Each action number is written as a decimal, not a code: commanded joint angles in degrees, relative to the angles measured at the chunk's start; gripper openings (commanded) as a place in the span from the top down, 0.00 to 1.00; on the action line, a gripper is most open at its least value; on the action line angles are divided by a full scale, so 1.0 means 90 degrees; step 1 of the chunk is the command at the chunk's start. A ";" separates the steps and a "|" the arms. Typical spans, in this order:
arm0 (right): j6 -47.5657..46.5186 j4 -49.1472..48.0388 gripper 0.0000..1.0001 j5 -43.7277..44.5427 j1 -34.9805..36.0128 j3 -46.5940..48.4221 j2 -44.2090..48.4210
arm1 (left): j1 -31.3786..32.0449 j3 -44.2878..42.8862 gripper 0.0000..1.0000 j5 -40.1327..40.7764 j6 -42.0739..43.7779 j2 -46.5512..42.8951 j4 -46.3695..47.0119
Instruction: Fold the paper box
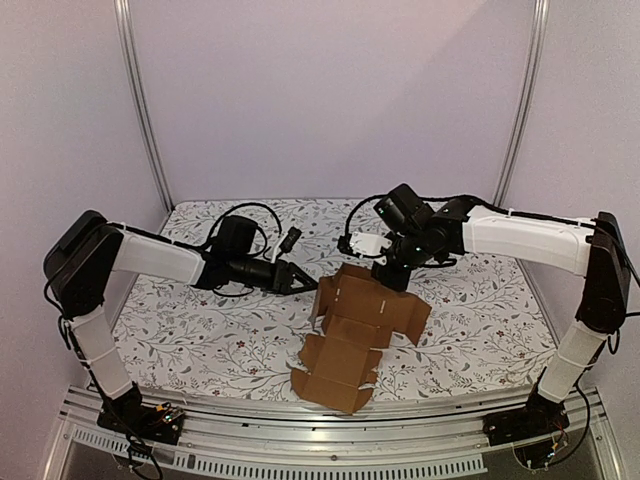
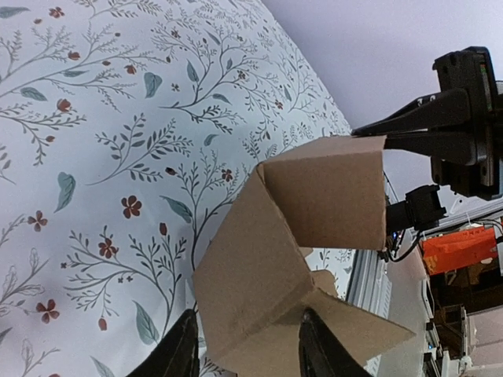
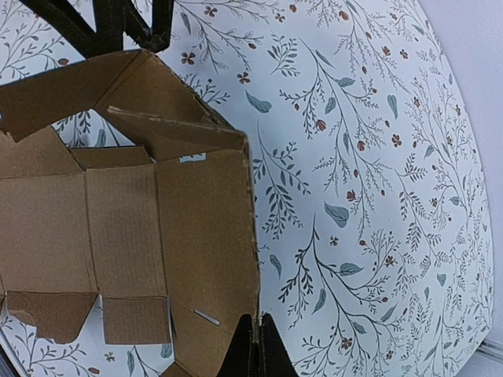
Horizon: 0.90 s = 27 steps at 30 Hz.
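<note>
**Fingers on 2 sides of a half-folded paper box**

Black fingers (image 2: 179,353) of the left gripper (image 2: 247,318) are seen closest, at the bottom of the left wrist view. They are held apart, and a folded corner of the paper box (image 1: 355,330) fills the gap between them, but the cardboard is not yet clamped from both sides.

In the right wrist view, the fingertips (image 3: 269,357) of the right gripper (image 3: 253,334) are pressed together. The edge of a raised brown panel runs straight into the seam between them, and the panel is pinched there.

From above, the box is seen on the floral tablecloth (image 1: 200,330), in the middle of the table and toward its near side, between the 2 grippers. It is only partly folded. The near panels lie flat and reach the near edge of the cloth, just beside the aluminium rail (image 1: 300,440). The far panels are lifted and bent into an open, unfinished shell. 2 short slots are visible in the upper panels, and small tabs project along the left edge.

The left gripper meets the box at its left flap, and the right gripper meets it at the far top edge. Black cables (image 1: 250,215) loop in the air from the left arm.
</note>
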<state>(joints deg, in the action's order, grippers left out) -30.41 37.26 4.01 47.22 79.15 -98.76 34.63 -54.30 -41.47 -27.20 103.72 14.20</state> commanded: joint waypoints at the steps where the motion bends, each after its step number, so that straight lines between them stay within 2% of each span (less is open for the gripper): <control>1: 0.0193 0.0106 1.00 0.0013 0.0032 0.0199 -0.0225 | 0.0188 0.0031 0.58 -0.0158 0.0178 -0.0097 0.0052; 12: 0.0299 0.0065 1.00 0.0295 0.0140 0.0130 -0.0326 | 0.0327 0.0057 0.58 -0.0051 0.0258 0.0129 0.0056; 27: 0.0008 -0.0758 1.00 0.1832 0.0753 -0.0377 -0.0231 | 0.0415 0.0108 0.59 -0.0206 0.0349 0.0109 0.0018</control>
<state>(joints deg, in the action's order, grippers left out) -29.19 34.24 14.79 52.25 77.91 -101.01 37.47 -54.30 -42.65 -25.30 104.27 14.22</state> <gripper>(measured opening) 0.006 0.414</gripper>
